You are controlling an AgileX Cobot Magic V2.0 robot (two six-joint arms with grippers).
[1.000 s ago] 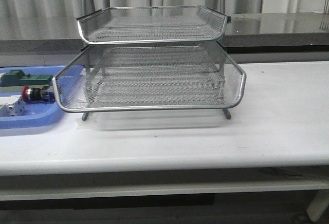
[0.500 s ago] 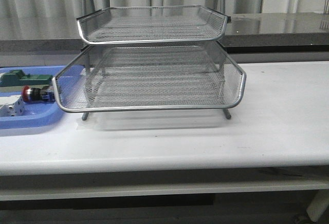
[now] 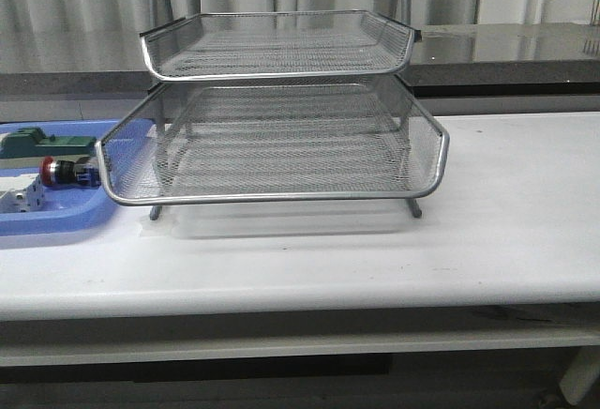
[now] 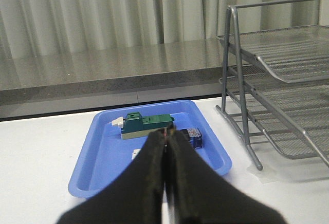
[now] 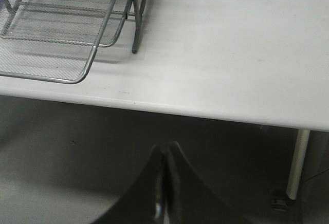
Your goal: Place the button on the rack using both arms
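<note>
The button [image 3: 67, 173], red cap with a blue rear block, lies on its side in the blue tray [image 3: 56, 217] at the far left. To its right stands the silver wire-mesh rack [image 3: 281, 137]. Neither gripper shows in the front view. In the left wrist view my left gripper [image 4: 167, 131] is shut and empty, hanging in front of the tray; its fingers hide most of the button [image 4: 194, 137], so only the blue block shows. My right gripper [image 5: 164, 147] is shut and empty, out past the table's front edge, near the rack's corner [image 5: 51, 54].
A green-topped block [image 4: 146, 124] and a small white block [image 3: 21, 199] share the blue tray [image 4: 97, 157]. The white table [image 3: 506, 203] stretches to the right of the rack. A grey counter and curtains run behind.
</note>
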